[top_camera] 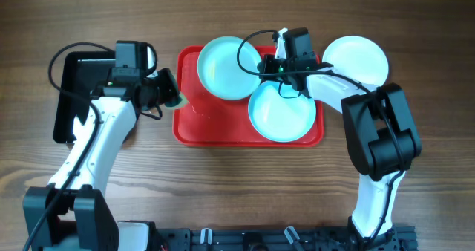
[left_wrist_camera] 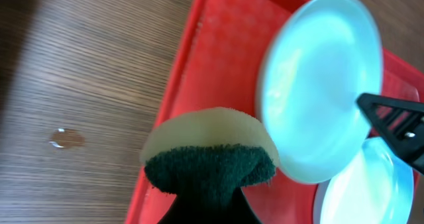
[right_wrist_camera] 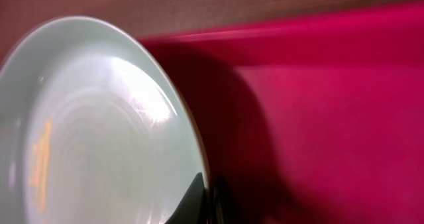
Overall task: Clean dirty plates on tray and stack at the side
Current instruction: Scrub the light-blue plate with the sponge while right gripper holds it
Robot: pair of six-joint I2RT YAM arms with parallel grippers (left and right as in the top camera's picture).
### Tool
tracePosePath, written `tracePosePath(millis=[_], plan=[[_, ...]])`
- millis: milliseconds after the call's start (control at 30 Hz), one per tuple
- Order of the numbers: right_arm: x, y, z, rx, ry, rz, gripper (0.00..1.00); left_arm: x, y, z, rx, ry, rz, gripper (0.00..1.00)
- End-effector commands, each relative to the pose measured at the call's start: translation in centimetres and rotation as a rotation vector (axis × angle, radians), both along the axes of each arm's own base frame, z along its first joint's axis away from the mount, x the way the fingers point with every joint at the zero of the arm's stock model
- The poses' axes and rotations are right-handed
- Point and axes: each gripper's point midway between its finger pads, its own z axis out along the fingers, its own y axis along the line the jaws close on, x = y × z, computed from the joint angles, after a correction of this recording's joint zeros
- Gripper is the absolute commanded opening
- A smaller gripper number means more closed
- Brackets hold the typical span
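Note:
A red tray (top_camera: 193,125) lies mid-table. One turquoise plate (top_camera: 226,67) is tilted up over the tray's far left, and my right gripper (top_camera: 269,64) is shut on its right rim. In the right wrist view the plate (right_wrist_camera: 99,131) shows a yellow-orange smear, with the fingers (right_wrist_camera: 209,197) pinching its edge. A second turquoise plate (top_camera: 280,111) lies flat on the tray. A white plate (top_camera: 358,58) sits on the table to the right. My left gripper (top_camera: 167,91) is shut on a sponge (left_wrist_camera: 211,154), yellow with a green scrub face, at the tray's left edge, short of the lifted plate (left_wrist_camera: 318,85).
A glossy black tray (top_camera: 74,87) lies at the far left under my left arm. A small water drop (left_wrist_camera: 66,139) sits on the wood left of the red tray (left_wrist_camera: 225,45). Cables loop above the right wrist.

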Motion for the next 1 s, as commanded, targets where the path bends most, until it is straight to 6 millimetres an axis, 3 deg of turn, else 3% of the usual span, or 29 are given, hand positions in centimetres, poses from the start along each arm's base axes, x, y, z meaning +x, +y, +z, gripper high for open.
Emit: tracePosePath(millis=[0, 233, 533, 733, 833, 967], plan=[[-0.6, 2.0, 4.2, 0.021, -0.044, 0.112, 0.04, -0.2, -2.4, -0.1, 0.007, -0.02, -0.118, 0.04], [-3.3, 2.9, 2.8, -0.096, 0.019, 0.169, 0.04, 0.2, -3.3, 0.2, 0.012, -0.051, -0.138, 0.04], [-4.5, 4.1, 1.6, -0.292, -0.02, 0.114, 0.05, 0.2, -3.5, 0.1, -0.009, -0.04, -0.116, 0.04], [-4.9, 4.0, 1.3, -0.329, -0.018, 0.11, 0.09, 0.4, -4.6, -2.8, -0.06, 0.047, -0.052, 0.04], [-4.9, 4.0, 1.3, -0.331, -0.016, 0.112, 0.09, 0.6, -7.7, -5.3, -0.109, 0.078, -0.13, 0.04], [-5.1, 3.9, 1.2, -0.334, -0.008, 0.113, 0.05, 0.7, -10.1, -7.7, -0.105, 0.092, -0.185, 0.04]])
